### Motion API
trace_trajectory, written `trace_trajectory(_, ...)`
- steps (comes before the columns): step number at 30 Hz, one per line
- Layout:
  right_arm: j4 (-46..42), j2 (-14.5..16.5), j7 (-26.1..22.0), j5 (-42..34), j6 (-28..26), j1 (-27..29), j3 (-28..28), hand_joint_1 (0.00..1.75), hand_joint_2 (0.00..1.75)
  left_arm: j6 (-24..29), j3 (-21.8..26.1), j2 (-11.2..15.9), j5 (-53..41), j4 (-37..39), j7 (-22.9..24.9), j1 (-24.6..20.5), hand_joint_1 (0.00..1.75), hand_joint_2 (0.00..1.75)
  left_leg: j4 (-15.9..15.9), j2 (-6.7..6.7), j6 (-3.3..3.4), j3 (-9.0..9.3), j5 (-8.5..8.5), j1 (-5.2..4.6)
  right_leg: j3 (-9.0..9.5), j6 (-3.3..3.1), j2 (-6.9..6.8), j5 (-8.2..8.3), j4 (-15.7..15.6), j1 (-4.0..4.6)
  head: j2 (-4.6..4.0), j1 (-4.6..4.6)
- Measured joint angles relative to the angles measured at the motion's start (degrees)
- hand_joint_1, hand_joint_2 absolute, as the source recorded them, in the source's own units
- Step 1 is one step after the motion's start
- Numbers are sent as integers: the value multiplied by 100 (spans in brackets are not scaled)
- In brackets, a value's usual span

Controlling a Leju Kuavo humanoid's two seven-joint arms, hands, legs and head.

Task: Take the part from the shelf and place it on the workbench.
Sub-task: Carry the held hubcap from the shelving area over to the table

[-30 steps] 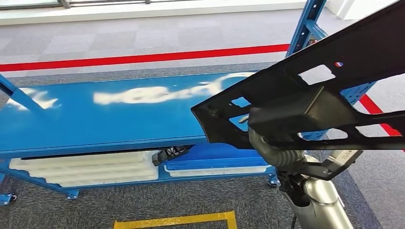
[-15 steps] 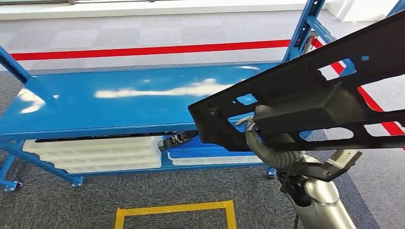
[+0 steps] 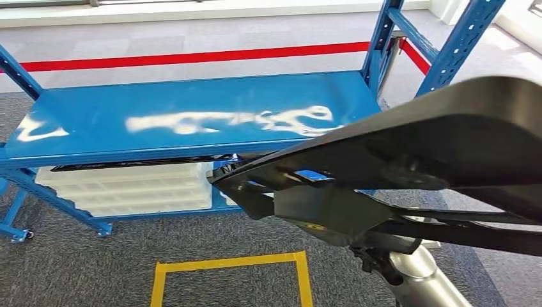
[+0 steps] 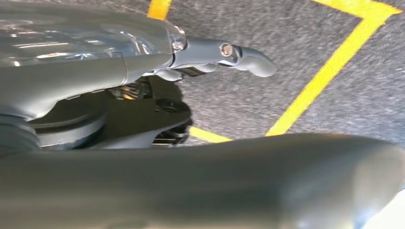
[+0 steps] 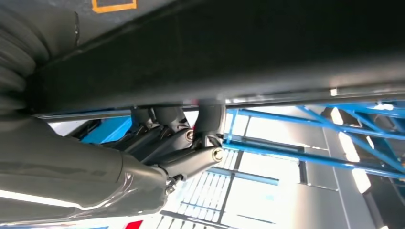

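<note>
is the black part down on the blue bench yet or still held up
Held up. The black part hangs over the blue workbench's front edge, and the right hand's fingers grip it from beneath.

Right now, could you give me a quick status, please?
Right hand gripping black part. Left hand holds nothing. Part above blue workbench edge, not set down. Nothing on top.

Matt black plastic part (image 3: 447,128); glossy blue metal shelf (image 3: 192,121).

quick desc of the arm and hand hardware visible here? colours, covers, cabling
Right arm: polished silver cylinder with a black joint and dark cable at the wrist. Right hand: glossy grey shell, ribbed grey cover, dark fingers with silver pivot screws. Left hand: same glossy grey shell, thick grey thumb with screws.
</note>
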Motion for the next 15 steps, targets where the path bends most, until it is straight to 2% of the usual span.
trace_trajectory(1,11,-20,-5,-18,-11,-9,34,175,175,0,5,1,-3,0,1,5,0,0,171,-13,-44,-55,-232,17,-77,-45,-12,71,-4,-14,0,-2)
trace_trajectory(2,18,-37,-11,-34,-18,-15,62,175,175,0,12,1,-6,0,2,5,0,0,455,-21,-87,-123,-537,40,-169,-67,-21,146,-2,-17,0,-4)
trace_trajectory(3,23,-53,-16,-47,-21,-16,84,175,175,0,19,1,-13,0,3,4,0,0,816,-21,-118,-195,-821,63,-266,-74,-25,222,2,-17,0,-4)
trace_trajectory(4,31,-68,-21,-56,-22,-16,102,175,175,0,25,1,-24,0,3,2,0,0,1169,-21,-141,-242,-1004,86,-366,-70,-30,297,7,-17,0,-4)
trace_trajectory(5,41,-80,-24,-61,-22,-15,118,175,175,0,28,1,-37,0,3,1,0,0,1414,-21,-157,-231,-1051,105,-466,-61,-37,370,12,-17,0,-4)
trace_trajectory(6,48,-94,-26,-67,-24,-15,132,175,175,1,31,1,-51,0,3,0,0,0,1479,-21,-166,-132,-971,121,-563,-48,-42,438,18,-18,0,-4)
trace_trajectory(7,53,-106,-28,-74,-27,-15,141,175,175,3,33,1,-61,0,4,-3,0,0,1345,-22,-166,63,-820,132,-651,-32,-47,498,22,-18,0,-4)
trace_trajectory(8,54,-119,-33,-85,-31,-19,147,175,175,8,34,1,-69,0,6,-10,0,0,1031,-25,-155,349,-682,137,-724,-15,-50,557,24,-19,0,-4)
trace_trajectory(9,54,-129,-43,-98,-37,-25,150,175,175,20,37,1,-75,0,11,-19,0,0,588,-29,-129,714,-621,133,-780,8,-50,608,26,-15,0,-5)
trace_trajectory(10,53,-136,-59,-109,-42,-32,151,175,175,37,38,1,-83,0,16,-30,0,0,124,-35,-91,1061,-645,123,-815,36,-51,655,29,-9,0,-5)
trace_trajectory(11,53,-141,-78,-118,-48,-43,151,175,175,55,39,1,-91,0,27,-42,0,0,-243,-40,-56,1315,-712,109,-840,70,-55,711,31,-4,1,-4)
trace_trajectory(12,52,-144,-94,-121,-56,-52,151,175,175,76,39,1,-98,0,41,-50,0,0,-472,-43,-25,1460,-776,91,-860,109,-61,767,26,-5,1,-3)
trace_trajectory(13,53,-146,-107,-121,-63,-60,151,175,175,97,39,1,-106,0,58,-49,0,0,-570,-44,4,1485,-791,77,-872,151,-66,824,16,-10,1,-1)
trace_trajectory(14,54,-152,-117,-114,-70,-66,151,175,175,116,40,-1,-109,0,79,-42,0,0,-583,-35,36,1453,-761,74,-895,186,-64,846,20,-23,1,1)
trace_trajectory(15,56,-160,-130,-101,-76,-72,151,175,175,135,42,-2,-112,0,100,-31,0,0,-585,-27,77,1412,-711,72,-932,208,-57,789,78,-32,1,2)
